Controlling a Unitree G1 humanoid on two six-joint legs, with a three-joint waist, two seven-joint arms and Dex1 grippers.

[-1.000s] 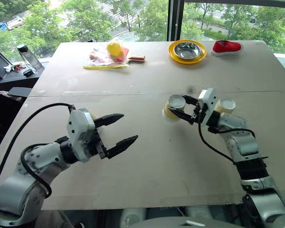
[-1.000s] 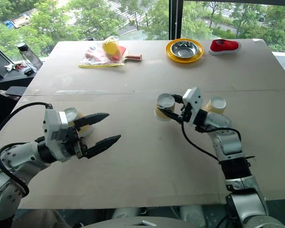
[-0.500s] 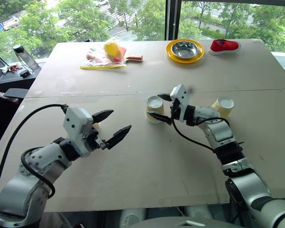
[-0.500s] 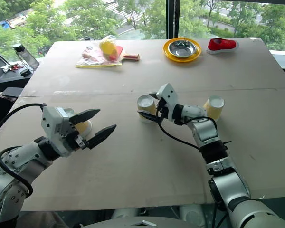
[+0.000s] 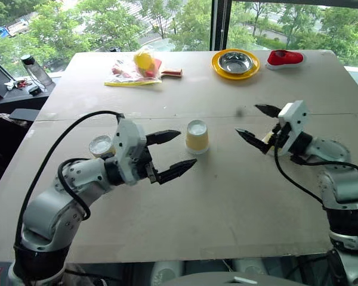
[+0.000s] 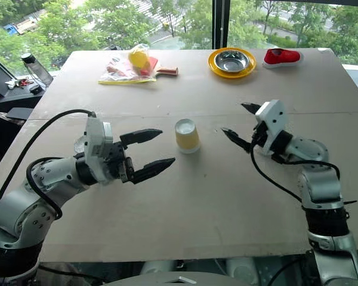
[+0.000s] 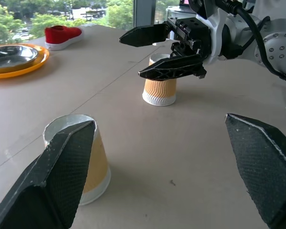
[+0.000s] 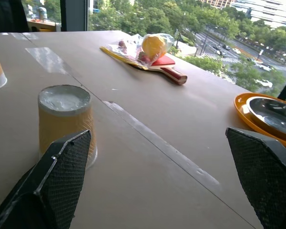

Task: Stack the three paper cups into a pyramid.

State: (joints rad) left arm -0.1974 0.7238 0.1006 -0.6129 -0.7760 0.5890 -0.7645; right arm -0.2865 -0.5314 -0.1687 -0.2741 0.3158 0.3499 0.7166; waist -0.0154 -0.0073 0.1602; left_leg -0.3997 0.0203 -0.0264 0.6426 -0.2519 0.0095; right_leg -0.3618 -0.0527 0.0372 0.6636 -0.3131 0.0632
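1. Currently the middle yellow-tan tapered paper cup (image 5: 197, 136) stands upside down, white base up, on the pale brown table (image 5: 227, 196), between the two grippers and touching neither.
2. Left gripper (image 5: 172, 153): its two black fingers are spread wide and empty; the middle cup stands just beyond the fingertips, close to the upper finger's tip and outside the gap.
3. Right gripper (image 5: 254, 123): its black fingers are also parted wide and hold nothing; the middle cup lies well apart from the tips, off toward the left gripper.
4. A second yellow-tan paper cup (image 7: 159, 86) shows in the left wrist view, upside down on the table behind the right gripper's lower finger, not between its fingers.
5. A third yellow-tan paper cup (image 5: 101, 146) stands behind the left gripper's white body, well back from its fingertips.
6. No cup rests on another; all three stand apart on the table.
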